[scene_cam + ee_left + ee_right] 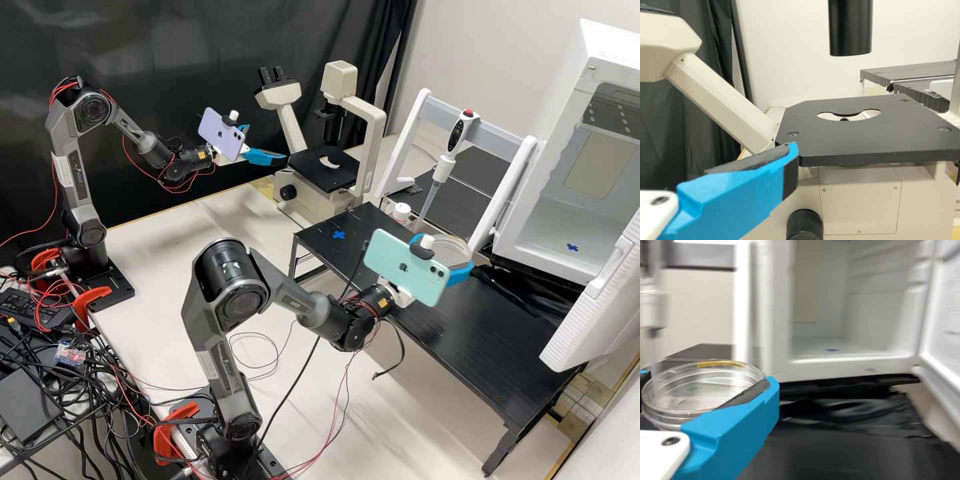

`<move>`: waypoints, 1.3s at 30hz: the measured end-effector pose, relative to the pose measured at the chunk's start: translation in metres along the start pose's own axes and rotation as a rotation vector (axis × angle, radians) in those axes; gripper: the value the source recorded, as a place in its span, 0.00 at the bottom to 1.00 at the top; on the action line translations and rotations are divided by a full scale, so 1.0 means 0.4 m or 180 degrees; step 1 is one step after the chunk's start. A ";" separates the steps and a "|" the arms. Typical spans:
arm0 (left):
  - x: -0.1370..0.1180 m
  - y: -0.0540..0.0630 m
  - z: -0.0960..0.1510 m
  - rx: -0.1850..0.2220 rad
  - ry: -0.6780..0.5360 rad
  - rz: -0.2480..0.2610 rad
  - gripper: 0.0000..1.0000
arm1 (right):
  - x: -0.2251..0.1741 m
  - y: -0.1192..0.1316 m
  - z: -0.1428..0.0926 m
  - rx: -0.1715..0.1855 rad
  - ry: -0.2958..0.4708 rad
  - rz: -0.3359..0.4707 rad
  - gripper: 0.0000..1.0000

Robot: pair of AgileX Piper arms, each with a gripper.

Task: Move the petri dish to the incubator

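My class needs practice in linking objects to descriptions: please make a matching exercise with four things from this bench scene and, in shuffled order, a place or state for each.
Things
1. Petri dish
2. Incubator
3. Pipette
4. Microscope

Places and states
A. Upright on a white-framed stand
B. Cream, with a black stage
C. Gripped by the right claw
D. White, its door open

Right pairs: 1-C, 2-D, 3-A, 4-B
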 end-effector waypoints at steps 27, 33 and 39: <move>0.000 0.000 0.000 0.0000 0.0000 0.0000 1.00 | 0.537 0.162 0.096 0.0095 -0.0758 0.0193 0.00; 0.000 0.000 0.000 0.0000 0.0000 0.0000 1.00 | 0.633 0.139 0.111 0.0114 -0.0892 0.0081 0.00; 0.000 0.000 0.000 0.0000 0.0000 0.0000 1.00 | 0.693 0.130 0.120 0.0077 -0.0937 0.0103 0.00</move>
